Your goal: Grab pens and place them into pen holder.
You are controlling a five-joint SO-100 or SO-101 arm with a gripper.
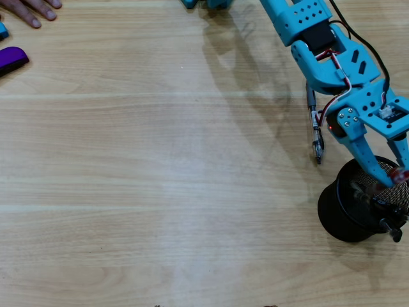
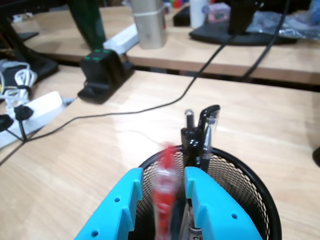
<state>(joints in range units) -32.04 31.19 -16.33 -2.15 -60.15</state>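
Red pen point(image 2: 163, 192) between tool point(image 2: 161, 187) fingers, over holder point(image 2: 250, 182).

In the wrist view, the red-and-clear pen point(image 2: 164, 192) is smearing into a blur between the blue jaws, so whether they are pinching it cannot be told; its lower end is running off the bottom edge. The round black wire-mesh pen holder point(image 2: 245, 182) is being cut off there too, and the jaws are hiding its near rim. In the overhead view, the blue arm point(image 1: 332, 54) is covering part of the grey-and-clear pen point(image 1: 315, 125) at centre right. A purple object point(image 1: 11, 59) and a person's hand point(image 1: 35, 9) are being cropped at upper left.
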